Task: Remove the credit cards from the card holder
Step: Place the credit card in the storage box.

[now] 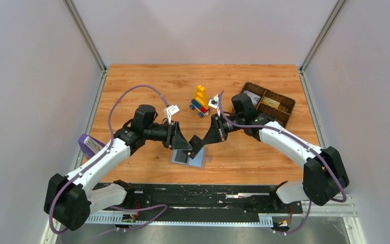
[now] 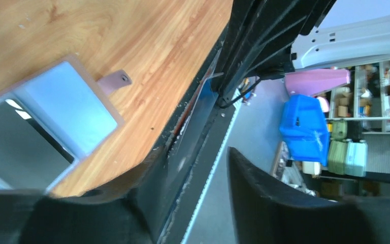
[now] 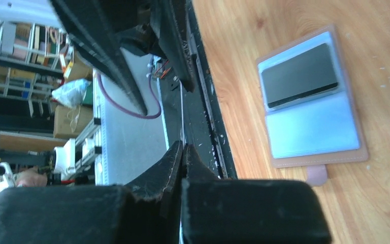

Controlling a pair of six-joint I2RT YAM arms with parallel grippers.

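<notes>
Card holder (image 1: 195, 161) lies open and flat on the table (image 1: 147, 76). Right gripper (image 1: 203, 144) high above holder, jaws together, pinching black card (image 1: 195, 144) clear of it. Left gripper (image 1: 185, 148) also above holder, fingers apart, gripping nothing. Second dark card (image 3: 299, 76) sits in a holder pocket.

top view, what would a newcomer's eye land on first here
The left tool and right tool meet tip to tip over the open blue holder at the table's near middle, the right one pinching a black card. Behind them, bright toy blocks and a brown basket at far right.
</notes>
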